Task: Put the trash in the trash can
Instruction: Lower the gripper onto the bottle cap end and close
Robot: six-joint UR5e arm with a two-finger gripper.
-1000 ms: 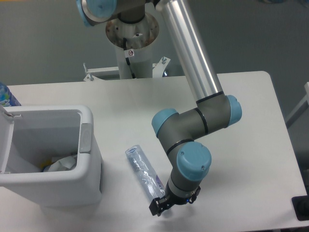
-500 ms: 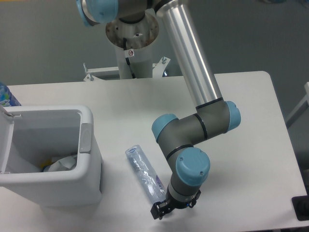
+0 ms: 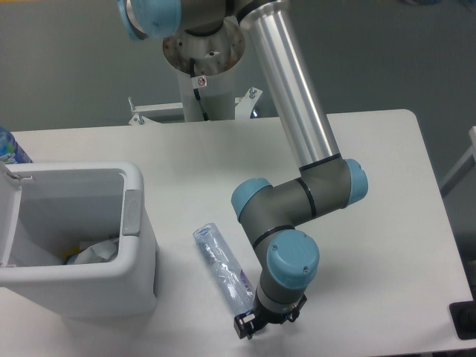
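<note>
From the one fixed camera, we see a clear plastic wrapper lying flat on the table [image 3: 387, 223], near the front edge, pointing slantwise toward the front. The trash can [image 3: 141, 253] stands at the left front corner with its lid [image 3: 6, 216] swung open, so things can drop straight in. Inside it we can make out a crumpled white wrapper [image 3: 95, 251] at the bottom, so one piece of trash seems to be in already.

Our arm bends down low, and the pincer [image 3: 248, 326] sits right at the front end of the clear wrapper, touching or almost touching it. We think it is there to grab that end. The wrist hides the fingers, so we cannot tell if the pincer is wide or squeezed.

Compared with a second ago, the pincer has slid a little lower and closer to the front edge, and the elbow has dropped a bit. The clear wrapper and the can have not moved.
</note>
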